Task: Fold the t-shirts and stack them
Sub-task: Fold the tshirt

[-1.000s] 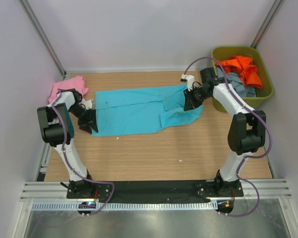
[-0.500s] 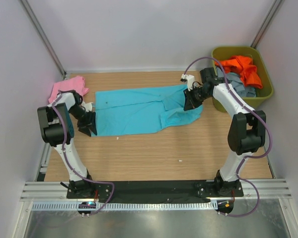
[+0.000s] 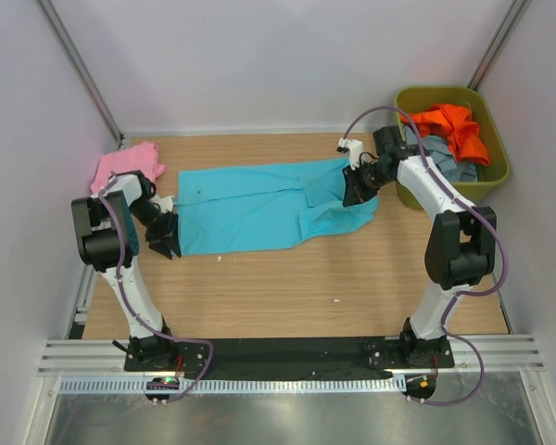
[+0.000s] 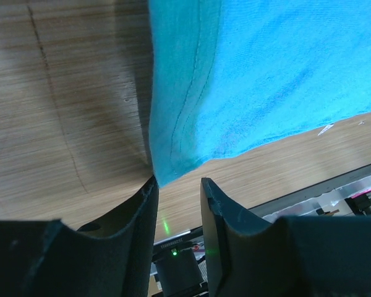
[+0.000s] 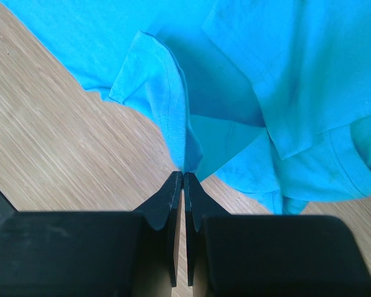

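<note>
Big turquoise t-shirt: It lay flat across the middle of the wooden table, stretched from left to right. Some cloth was folded over and bunched near its right end.

Your left gripper: It sat low on the table at the shirt's near left corner. In the left wrist view its two fingers stood a little apart with a narrow gap between them. The tip of the shirt corner came right up to that gap. You had not pinched it, and I could not tell if the cloth touched a finger.

Your right gripper: It was down at the shirt's right end. In the right wrist view its fingers were pressed together. They nipped a raised fold of the turquoise hem right at the tips.

Pink t-shirt: It lay in a soft bunch at the far left of the table, near the turquoise one but apart from it.

Orange t-shirt: It was heaped inside the olive-green bin at the far right.

Grey-blue t-shirt: It lay in the same bin, on the near side of the orange one.
</note>
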Controlling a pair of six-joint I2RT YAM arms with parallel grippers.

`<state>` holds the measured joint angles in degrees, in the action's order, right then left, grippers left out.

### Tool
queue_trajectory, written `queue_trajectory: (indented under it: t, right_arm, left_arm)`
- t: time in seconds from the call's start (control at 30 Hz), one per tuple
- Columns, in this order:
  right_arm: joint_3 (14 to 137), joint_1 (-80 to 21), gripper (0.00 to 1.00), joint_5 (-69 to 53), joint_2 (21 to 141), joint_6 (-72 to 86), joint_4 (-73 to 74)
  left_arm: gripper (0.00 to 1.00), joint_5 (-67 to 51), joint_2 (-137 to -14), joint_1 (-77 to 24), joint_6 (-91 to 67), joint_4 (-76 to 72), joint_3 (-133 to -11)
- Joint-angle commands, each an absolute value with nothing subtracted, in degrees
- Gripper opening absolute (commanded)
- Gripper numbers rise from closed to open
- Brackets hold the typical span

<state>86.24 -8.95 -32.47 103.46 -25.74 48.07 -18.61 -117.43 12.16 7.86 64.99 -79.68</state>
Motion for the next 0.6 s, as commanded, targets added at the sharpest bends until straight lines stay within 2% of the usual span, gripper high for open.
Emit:
queue_trajectory:
  t: [0.0, 0.3, 0.57]
  right_arm:
    - [86.0, -9.2, 0.10, -32.3, 100.3, -25.8, 46.8]
    - [85.8, -9.1, 0.10, -32.5, 100.5, -25.5, 46.5]
    - [85.9, -9.1, 0.10, -32.5, 101.0, -25.3, 46.1]
  left_arm:
    - [0.36, -18.4, -118.1, 12.6, 7.5, 63.4, -81.1]
    - [0.38, -10.7, -116.7, 12.6, 5.9, 62.0, -80.6]
    - [0.37, -11.7, -119.4, 12.7, 5.3, 61.3, -82.6]
